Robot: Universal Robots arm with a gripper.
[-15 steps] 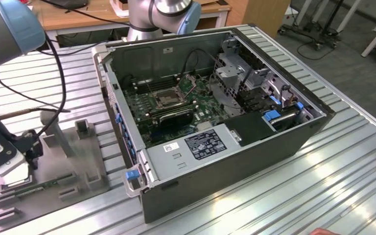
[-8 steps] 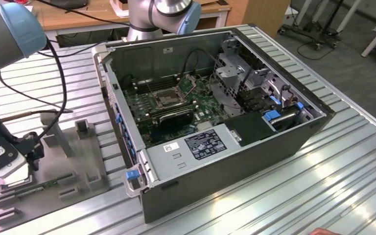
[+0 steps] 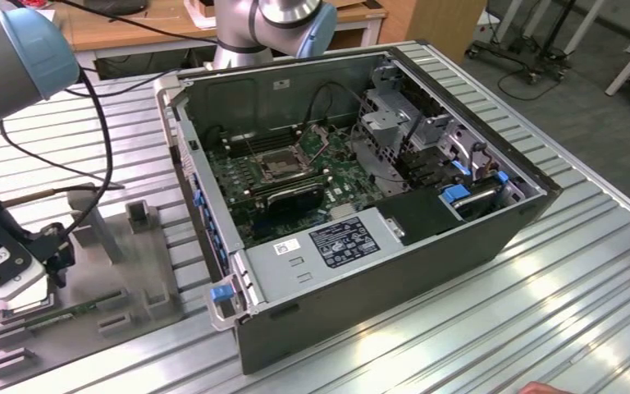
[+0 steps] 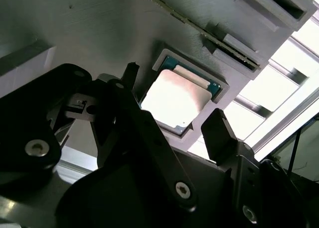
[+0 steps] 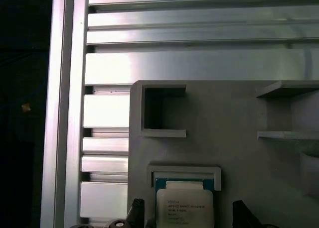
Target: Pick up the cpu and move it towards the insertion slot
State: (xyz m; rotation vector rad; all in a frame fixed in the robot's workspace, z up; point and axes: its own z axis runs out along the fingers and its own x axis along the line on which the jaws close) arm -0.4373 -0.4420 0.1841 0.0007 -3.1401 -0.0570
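Black fingers (image 4: 219, 133) of the end effector (image 4: 173, 94) sit closest in the second wrist view. They are spread wide with one on each side of the cpu (image 4: 172, 101), and neither can be seen touching it, so the end effector is open and holds nothing. The cpu is a flat square chip with a bright silver top and a thin green rim. It lies level inside a square grey nest (image 4: 162, 56) whose raised lip frames it on all sides. In the first wrist view the two fingertips flank the chip in the same way. Beyond the nest, the grey fixture plate (image 5: 229, 118) carries a square pocket (image 5: 162, 113) and some low ledges. The plate rests on a ribbed metal desk (image 5: 199, 63). In the exterior view the end effector hangs low over the plate at the exterior view's left, and a narrow green strip of board (image 3: 69, 314) lies on the plate just beside it. Above it rises the grey arm (image 3: 20, 49) with its blue joint cap, and a black cable trails along it. To the exterior view's right of the plate, an open computer case (image 3: 479, 238) lies on its side on the same desk. Inside it is a green circuit board (image 3: 331, 176) holding the insertion slot (image 3: 280, 167), a square socket with a silver frame and a dark centre. The slot is well apart from the cpu, which is seated in its nest on the plate.
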